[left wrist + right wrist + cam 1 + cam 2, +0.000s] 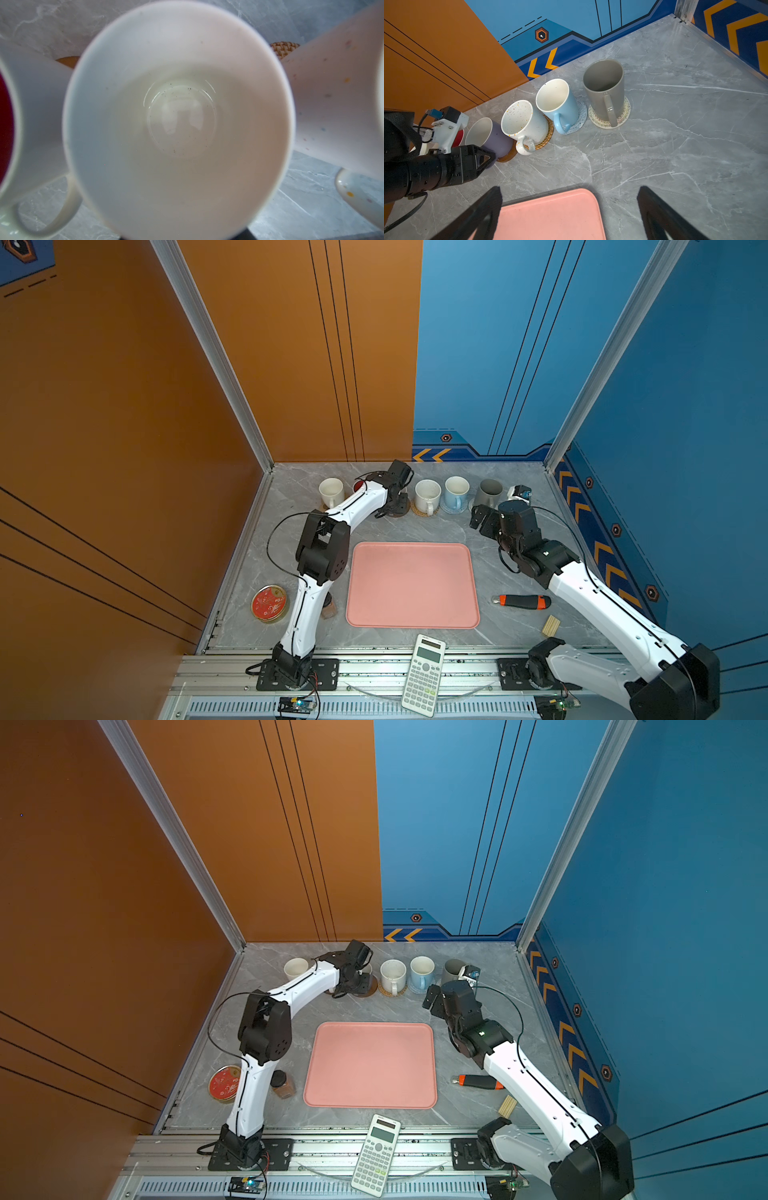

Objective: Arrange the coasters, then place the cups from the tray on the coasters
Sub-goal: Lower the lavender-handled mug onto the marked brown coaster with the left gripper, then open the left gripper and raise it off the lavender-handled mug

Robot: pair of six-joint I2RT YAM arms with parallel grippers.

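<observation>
Two black fingers (492, 199) of the right gripper (569, 189) stand wide apart with nothing between them, poised over the far corner of the pink tray (550, 216). We judge this arm is simply parked clear of the work.

The left gripper (488, 159) sits against the near side of the lavender mug (496, 137), and its wrist view looks straight down into that mug's pale inside. We cannot tell whether its fingers are parted or pinching the mug. The lavender mug stands upright on a brown disc coaster (509, 155), whose edge peeks out beneath.

In a row along the back wall (566, 52) we see:
- the speckled cream mug (523, 122) on a rattan coaster (548, 133)
- the light blue mug (558, 101) on a grey-blue knitted coaster (581, 116)
- the grey mug (604, 89) on a whitish woven coaster (623, 116)

On the lavender mug's other side stand the red-lined mug (459, 137) and a white mug (331, 490).

In both top views the tray lies bare. We therefore judge the task nearly done, with only the left gripper's retreat remaining.
</observation>
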